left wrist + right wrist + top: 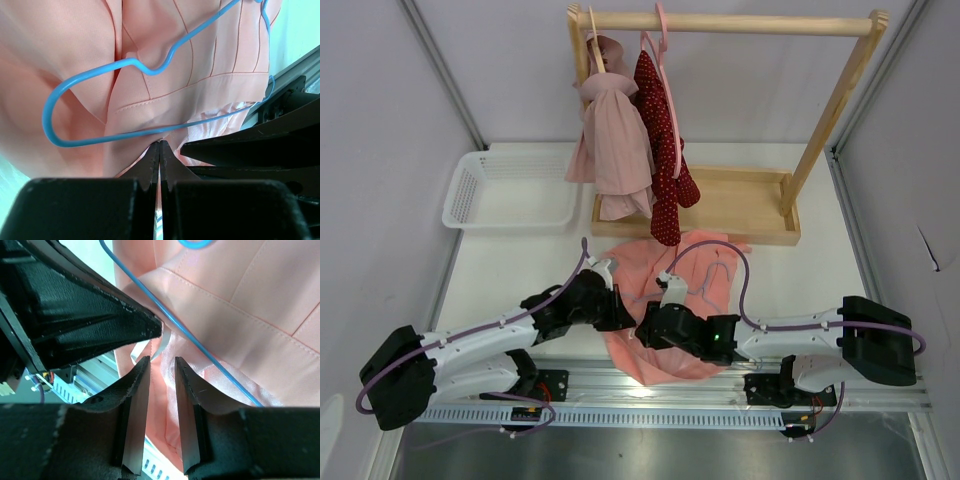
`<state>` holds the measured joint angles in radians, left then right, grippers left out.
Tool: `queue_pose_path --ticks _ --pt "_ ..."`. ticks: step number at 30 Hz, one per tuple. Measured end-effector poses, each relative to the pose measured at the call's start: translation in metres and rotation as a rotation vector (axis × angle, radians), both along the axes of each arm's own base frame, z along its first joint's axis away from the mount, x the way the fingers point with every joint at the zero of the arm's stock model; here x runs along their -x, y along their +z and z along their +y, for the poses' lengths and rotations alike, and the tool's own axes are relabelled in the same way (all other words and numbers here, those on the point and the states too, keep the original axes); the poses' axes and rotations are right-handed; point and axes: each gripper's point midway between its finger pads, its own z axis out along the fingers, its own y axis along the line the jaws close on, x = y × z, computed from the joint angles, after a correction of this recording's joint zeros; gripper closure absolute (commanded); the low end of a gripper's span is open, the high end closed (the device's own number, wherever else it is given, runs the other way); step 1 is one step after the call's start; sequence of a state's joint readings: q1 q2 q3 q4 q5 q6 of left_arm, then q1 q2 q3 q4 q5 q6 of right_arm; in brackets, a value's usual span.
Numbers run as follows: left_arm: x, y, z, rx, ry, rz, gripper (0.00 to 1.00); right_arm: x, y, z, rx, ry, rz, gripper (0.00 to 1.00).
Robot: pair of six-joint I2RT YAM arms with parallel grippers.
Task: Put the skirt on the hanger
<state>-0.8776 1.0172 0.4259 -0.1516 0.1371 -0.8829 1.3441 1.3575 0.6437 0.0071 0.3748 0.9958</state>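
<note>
The left gripper (pixel 159 146) is pressed shut, its tips set at the lower wire of the light-blue wire hanger (pixel 44 112); whether the wire is pinched cannot be told. The right gripper (pixel 161 365) is held slightly spread just beside it. The hanger is laid on the salmon-pink skirt (pixel 638 262), spread at the middle of the table's (pixel 500 275) near edge.
</note>
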Motion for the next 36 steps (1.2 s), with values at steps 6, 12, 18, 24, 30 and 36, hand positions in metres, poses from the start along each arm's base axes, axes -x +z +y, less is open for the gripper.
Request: queue_pose_path --ticks 6,12,18,24,30,36 --pt "0.0 0.0 0.0 0.002 0.0 -0.001 1.0 -0.002 0.003 0.002 -0.021 -0.009 0.0 0.66" --pt "0.001 -0.001 0.001 0.001 0.003 0.004 1.0 -0.001 0.004 0.008 -0.05 -0.008 0.018 0.61" --pt "0.001 -0.001 0.001 0.001 0.004 0.006 1.0 0.0 0.0 0.009 -0.062 -0.014 0.032 0.63" --pt "0.001 -0.001 0.001 0.002 0.004 0.006 1.0 -0.001 -0.007 0.005 -0.065 -0.028 0.044 0.64" --pt "0.001 -0.001 0.001 0.002 0.003 0.006 1.0 -0.006 -0.006 0.007 -0.086 -0.044 0.042 0.66" --pt "0.0 -0.001 0.001 0.002 0.006 0.005 1.0 -0.009 -0.011 0.01 -0.085 -0.043 0.052 0.73"
